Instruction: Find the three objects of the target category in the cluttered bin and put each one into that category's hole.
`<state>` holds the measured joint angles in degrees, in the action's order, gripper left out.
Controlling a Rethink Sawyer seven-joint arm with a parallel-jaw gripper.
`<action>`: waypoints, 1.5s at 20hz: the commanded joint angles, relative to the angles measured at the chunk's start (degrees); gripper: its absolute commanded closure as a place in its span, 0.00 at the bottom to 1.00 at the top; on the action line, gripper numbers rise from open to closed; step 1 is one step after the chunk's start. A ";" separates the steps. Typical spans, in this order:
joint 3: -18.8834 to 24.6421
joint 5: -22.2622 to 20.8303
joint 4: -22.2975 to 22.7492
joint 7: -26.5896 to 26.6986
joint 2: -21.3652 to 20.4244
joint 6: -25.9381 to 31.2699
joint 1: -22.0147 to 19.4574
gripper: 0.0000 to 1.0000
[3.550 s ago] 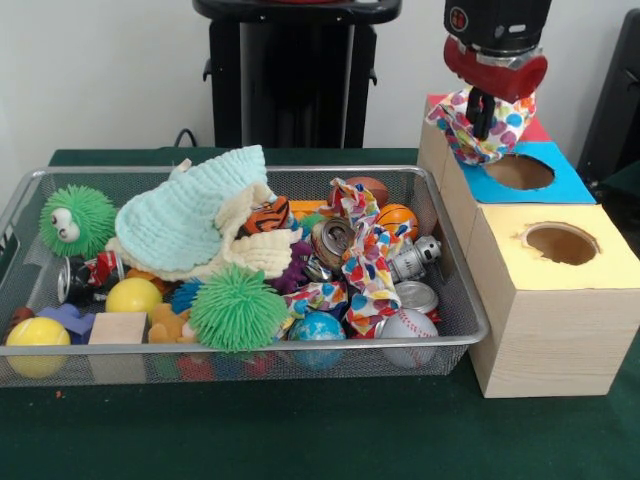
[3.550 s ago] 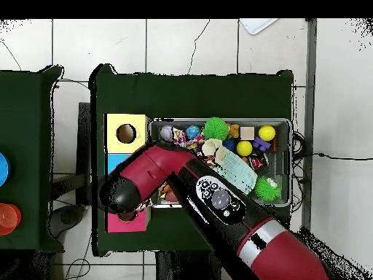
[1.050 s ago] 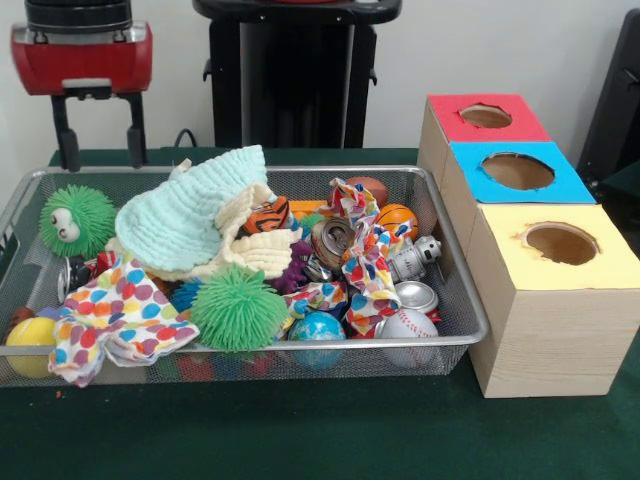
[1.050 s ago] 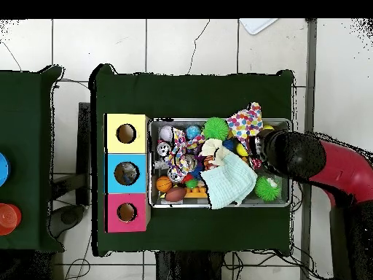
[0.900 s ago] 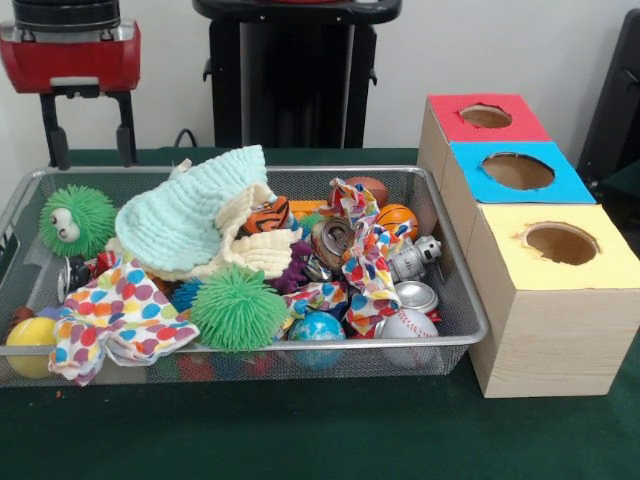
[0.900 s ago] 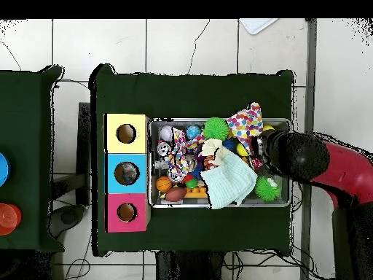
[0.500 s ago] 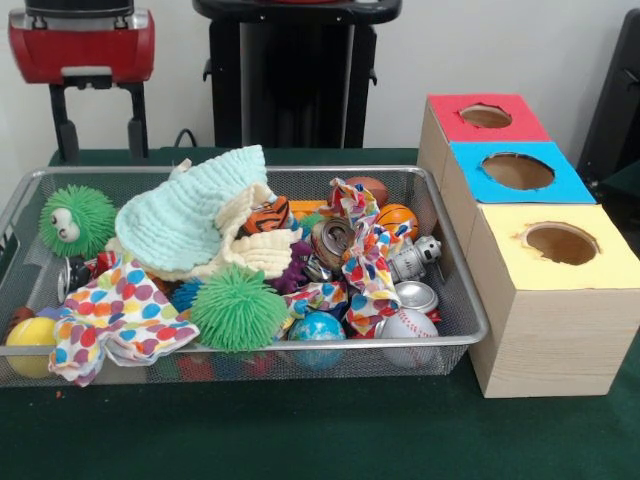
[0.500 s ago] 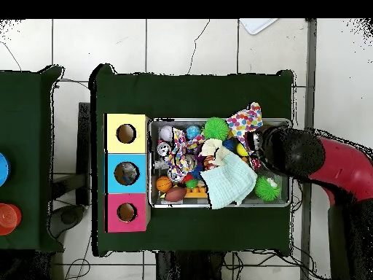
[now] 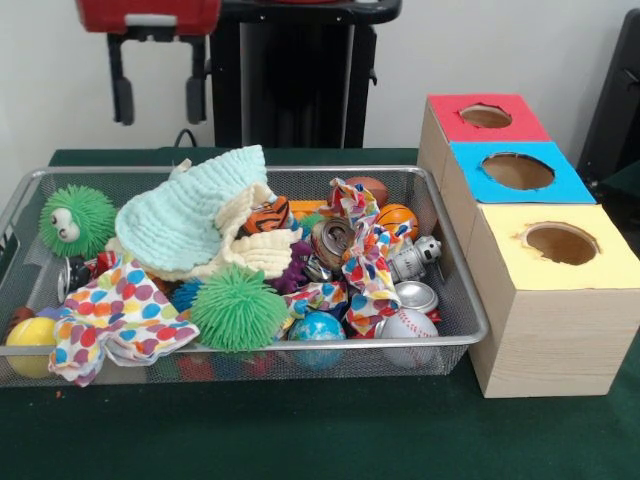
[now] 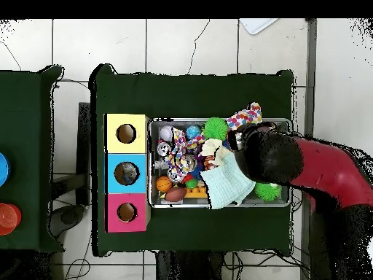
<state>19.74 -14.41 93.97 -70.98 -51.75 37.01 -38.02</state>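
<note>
A wire bin (image 9: 455, 330) is set on the table (image 9: 300, 440), with three boxes (image 9: 545, 300) lined up just beside its right side, each with a hole on top. Inside the bin, a folded cloth (image 9: 190, 220) is heaped at the back left, over other items. A dotted cloth (image 9: 110, 320) is draped at the front left corner. A baseball (image 9: 405, 325) is lodged at the front right. The gripper (image 9: 158, 95) is held above the bin's back left.

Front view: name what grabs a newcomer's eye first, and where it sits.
The wire bin crammed with bright toys dominates the middle, a polka-dot cloth draped over its near left corner beside a spiky green ball. At right stand three boxes with red, blue and yellow holed tops. The open gripper hangs at upper left.
</note>
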 commanded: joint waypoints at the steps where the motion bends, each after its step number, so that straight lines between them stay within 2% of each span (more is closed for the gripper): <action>1: -2.89 2.03 7.94 -12.56 -2.56 0.04 3.15 0.00; 2: -4.23 1.89 7.63 -13.73 -3.04 1.17 4.30 0.00; 7: -3.95 4.32 8.77 -12.10 -4.84 3.86 6.06 0.00; 10: -8.55 1.62 8.16 -14.92 -3.94 6.47 9.92 0.00; 11: -9.36 2.64 8.07 -16.72 -3.33 7.61 10.94 0.00; 15: -11.96 3.75 7.91 -18.81 -0.50 5.91 13.15 0.00; 21: -14.72 5.66 11.16 -19.99 2.08 0.98 14.37 0.00; 28: -14.69 5.57 15.11 -19.49 5.02 -9.60 13.88 0.00; 30: -14.43 5.64 14.68 -19.31 5.75 -10.56 14.01 0.00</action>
<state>6.35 -9.96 102.53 -75.83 -50.23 32.79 -23.50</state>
